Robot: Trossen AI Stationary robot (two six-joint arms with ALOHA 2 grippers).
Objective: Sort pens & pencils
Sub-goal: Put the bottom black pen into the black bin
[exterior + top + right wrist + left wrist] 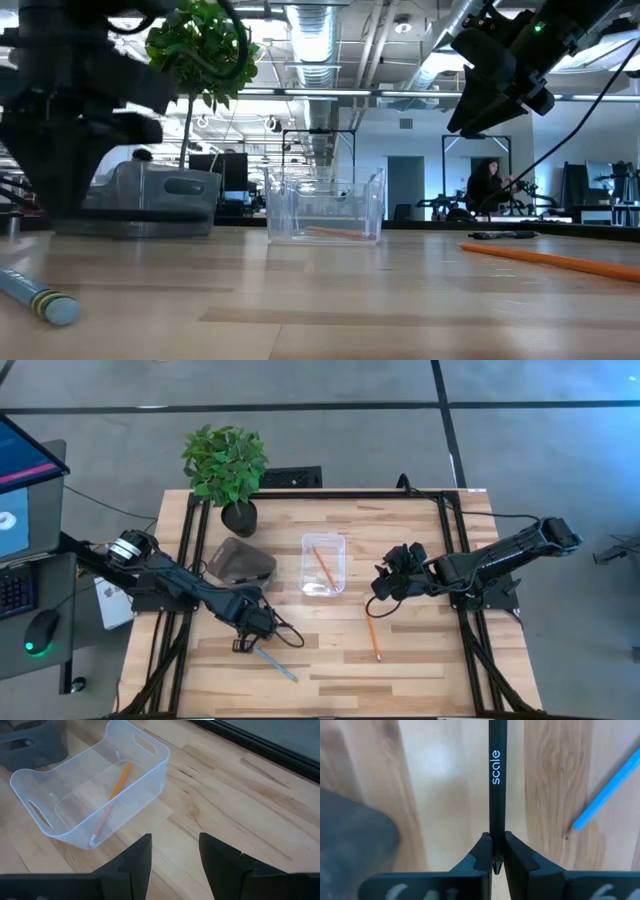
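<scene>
The left end effector (494,854) sits low over the desk (420,660) toward the front-left corner, its fingers (479,855) pinched tight on a black pen (495,785) marked "scale", which runs straight out between them along the wood. In the high view that pen (243,645) shows only as a short dark stick under the tool, so its exact lie there is hard to make out. Just beside it, nearer the front edge, a light blue pencil (275,664) lies flat on the desk, apart from the end effector.

A clear tray (324,564) stands near the middle of the desk and holds one orange pencil (323,567), lying slanted on its floor. A grey tray (241,560) stands to its left, close to a potted plant (226,465) at the back-left corner.

The right end effector (175,857) hangs above the desk, just to the right of the clear tray, with its fingers spread apart and nothing between them. A second orange pencil (371,635) lies flat on the wood in front of it, toward the front edge, untouched.
</scene>
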